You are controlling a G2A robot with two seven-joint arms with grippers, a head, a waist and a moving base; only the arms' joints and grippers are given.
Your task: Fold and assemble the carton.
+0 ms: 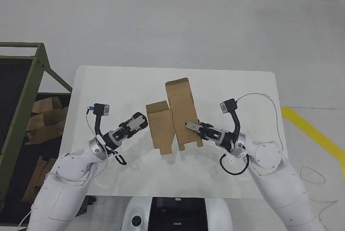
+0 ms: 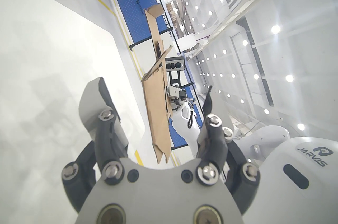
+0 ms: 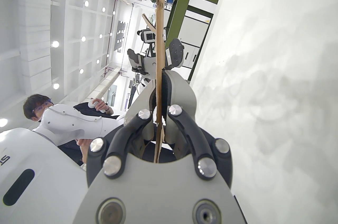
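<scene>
Brown flattened cardboard carton (image 1: 173,118) is held pretty much level over the middle of the white counter (image 1: 236,92), right jaws pinched tight on its right edge. Left jaws are spread wide just beside the opposite side, not touching it.

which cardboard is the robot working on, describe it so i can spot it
Find the white table. Over its middle, between the arms, is the carton, a flat brown sheet with flaps. Unlike the cardboard pieces in the green rack alongside, it is held in the jaws of the right gripper.
</scene>
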